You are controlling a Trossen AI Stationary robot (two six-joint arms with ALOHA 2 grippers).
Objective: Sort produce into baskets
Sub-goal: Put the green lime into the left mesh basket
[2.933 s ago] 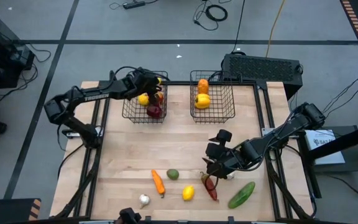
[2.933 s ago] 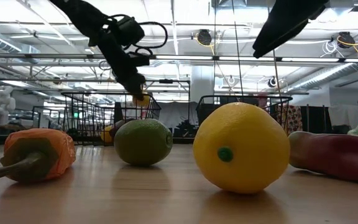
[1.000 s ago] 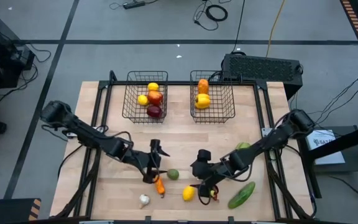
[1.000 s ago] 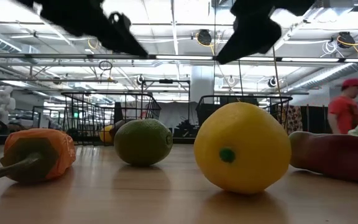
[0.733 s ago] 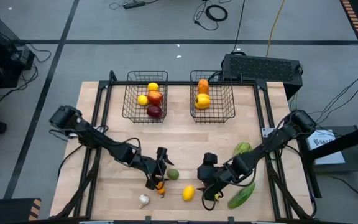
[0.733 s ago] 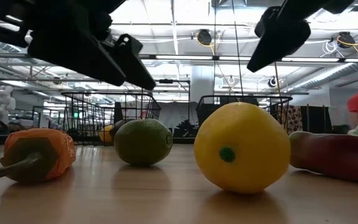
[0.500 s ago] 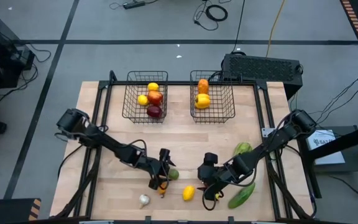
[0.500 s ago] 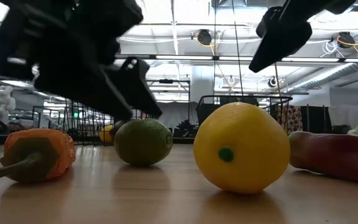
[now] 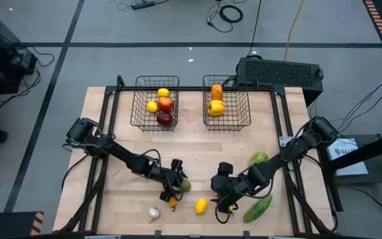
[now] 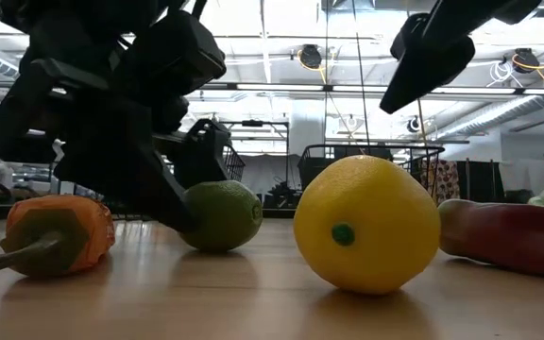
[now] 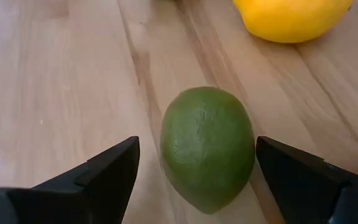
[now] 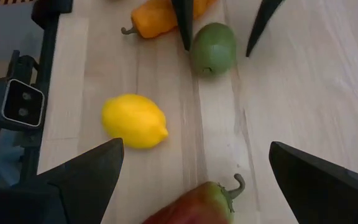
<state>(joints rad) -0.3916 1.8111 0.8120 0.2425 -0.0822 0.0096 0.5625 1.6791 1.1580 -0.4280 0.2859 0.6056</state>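
Wooden table (image 9: 197, 149) now has the left gripper (image 11: 194, 174) down from the baskets (image 9: 154, 103), its fingers apart around the lime (image 11: 207, 146), ready to close; the right gripper (image 9: 223, 198) hangs spread over the chilli (image 12: 194, 204).

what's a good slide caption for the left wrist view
Open left gripper straddling a green lime on the wooden table, with a yellow lemon lying just beyond.

Two dark wire baskets at table's far edge: left basket (image 9: 154, 103) holds two lemons and one red apple and a dark purple-red piece, right basket (image 9: 227, 103) orange and yellow pieces. Loose near front: lime (image 9: 185, 186), orange pepper, garlic (image 9: 153, 214), lemon (image 9: 201, 206), chilli (image 12: 194, 204), cucumber (image 9: 258, 208).
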